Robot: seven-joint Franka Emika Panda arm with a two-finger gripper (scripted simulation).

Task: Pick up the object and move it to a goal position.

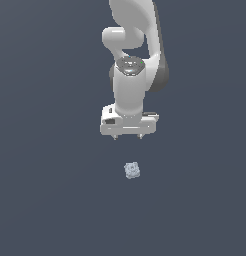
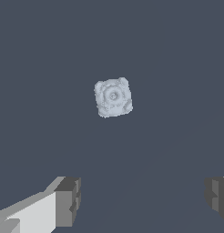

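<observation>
The object (image 1: 132,170) is a small pale grey-blue lump with a bumpy surface, lying alone on the dark floor. The wrist view shows the object (image 2: 113,97) from above, roughly square with a round dimple in its middle. My white gripper (image 1: 127,136) hangs above and a little behind it, pointing straight down, apart from it. The gripper (image 2: 143,198) is open, its two grey fingertips (image 2: 69,200) spread wide with nothing between them. The lump is much narrower than the gap.
The plain dark grey-blue floor (image 1: 50,200) fills both views. The white arm (image 1: 132,45) rises out of the top of the exterior view.
</observation>
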